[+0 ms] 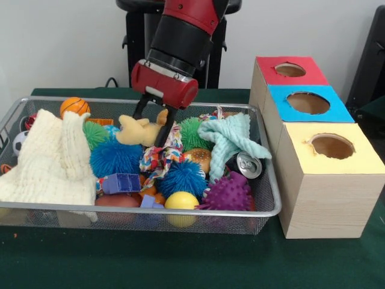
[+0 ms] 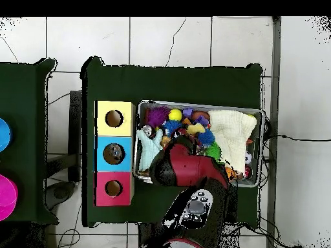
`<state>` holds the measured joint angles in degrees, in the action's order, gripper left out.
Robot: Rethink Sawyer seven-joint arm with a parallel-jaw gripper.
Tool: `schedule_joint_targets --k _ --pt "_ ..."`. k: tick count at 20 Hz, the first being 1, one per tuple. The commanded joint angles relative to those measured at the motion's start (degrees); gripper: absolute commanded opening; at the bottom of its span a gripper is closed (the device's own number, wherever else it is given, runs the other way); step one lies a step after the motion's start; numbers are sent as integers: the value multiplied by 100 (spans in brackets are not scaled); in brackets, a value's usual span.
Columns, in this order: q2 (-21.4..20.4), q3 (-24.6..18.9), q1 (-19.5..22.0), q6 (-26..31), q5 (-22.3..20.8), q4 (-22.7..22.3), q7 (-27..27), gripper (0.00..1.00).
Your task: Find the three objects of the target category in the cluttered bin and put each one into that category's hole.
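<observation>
Red and black, the arm drops into the wire bin [image 1: 264, 180] and the end effector [image 1: 151, 123] is down among the clutter, its two dark fingers spread to either side of a tan plush toy [image 1: 137, 131] at the far middle of the pile. One finger shows at the toy's left shoulder, the other runs down its right side against a rope toy [image 1: 157, 159]; whether they already press on it, the front view doesn't settle. From overhead the arm's bulk covers that spot only partly.

Around the plush, it's crowded: a blue spiky ball [image 1: 115, 158] just near and left, a green spiky ball [image 1: 191, 133] to the right, a mint cloth [image 1: 231, 139] draped over a drink can [image 1: 245, 164], a cream cloth [image 1: 51, 159] heaped at the left end, a small basketball [image 1: 74, 106] at the far left corner. Off to the right stand the three boxes: red hole [image 1: 290, 70] farthest, blue hole [image 1: 308, 103] in the middle, yellow hole [image 1: 332, 146] nearest.

Which category is the target isn't shown, so I take the plush as the current pick. To do it well: close squarely on the toy's body, not a limb, keep the rope toy out of the pinch, then lift straight up clear of the rim before swinging right toward the boxes. Soft fabric may sag or slip, so a firm, centred squeeze looks wise.
</observation>
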<state>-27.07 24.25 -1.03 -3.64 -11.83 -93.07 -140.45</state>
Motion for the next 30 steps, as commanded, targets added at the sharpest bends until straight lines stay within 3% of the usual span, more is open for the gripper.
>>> schedule_joint_targets --k 1,6,8,9,11,13,16,17,20,27,30 --pt "233 546 -76 -736 -397 951 264 100" --pt "472 1145 -169 -859 -313 1098 255 100" --pt "458 942 36 -567 -327 966 130 100" --pt "257 290 449 -75 -453 726 99 100" --pt "50 -542 1019 426 -526 425 163 100" --pt "-1 -873 1293 703 -447 277 185 100" --pt "40 -836 1254 906 -382 283 223 100" --pt "54 -823 1264 984 -396 310 235 0" --pt "-14 -977 1347 1305 -322 256 286 0" --pt "-70 -688 982 1443 -187 214 -52 0" --pt "-160 -766 991 1626 -147 163 -23 0"
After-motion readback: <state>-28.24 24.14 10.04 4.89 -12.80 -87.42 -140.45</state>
